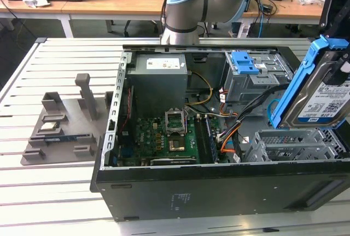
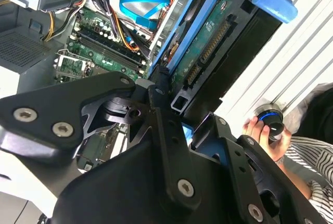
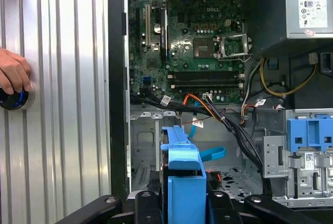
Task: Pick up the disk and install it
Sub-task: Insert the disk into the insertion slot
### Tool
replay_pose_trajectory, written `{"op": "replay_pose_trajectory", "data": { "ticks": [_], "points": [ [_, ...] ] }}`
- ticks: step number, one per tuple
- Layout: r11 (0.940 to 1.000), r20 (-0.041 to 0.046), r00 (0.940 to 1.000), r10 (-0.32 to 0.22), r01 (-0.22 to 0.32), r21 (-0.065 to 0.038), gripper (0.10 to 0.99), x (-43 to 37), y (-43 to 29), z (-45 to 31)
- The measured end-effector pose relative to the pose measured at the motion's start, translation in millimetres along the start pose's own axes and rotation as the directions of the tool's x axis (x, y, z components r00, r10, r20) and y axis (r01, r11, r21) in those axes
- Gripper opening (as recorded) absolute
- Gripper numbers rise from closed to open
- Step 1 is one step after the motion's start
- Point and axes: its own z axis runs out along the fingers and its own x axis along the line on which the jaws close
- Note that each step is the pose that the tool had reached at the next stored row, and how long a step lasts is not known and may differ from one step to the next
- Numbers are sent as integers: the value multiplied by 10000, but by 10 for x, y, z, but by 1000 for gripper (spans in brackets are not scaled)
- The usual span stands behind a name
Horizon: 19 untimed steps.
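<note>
Exterior view: disk (image 1: 320,96) in the air, tilted, over the drive cage (image 1: 290,145) at the open computer case's (image 1: 219,186) end on the exterior view's right. 
Second wrist view: gripper (image 2: 179,99) clamped on the disk's edges. 
First wrist view: disk's blue rail above the cage, motherboard (image 3: 192,42) beyond. A hand (image 3: 13,70) sits on a knob (image 3: 10,99) outside the case.

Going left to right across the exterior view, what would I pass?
Grey fixture → power supply → blue bracket → disk
</note>
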Motion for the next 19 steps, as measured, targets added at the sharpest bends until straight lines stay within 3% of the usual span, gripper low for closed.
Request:
{"op": "replay_pose_trajectory", "data": {
  "ticks": [9,19],
  "points": [
    [10000,0,10000,0,0,-1,365,0,-1,27],
    [10000,1,10000,0,0,-1,365,-5,-5,179]
  ]
}}
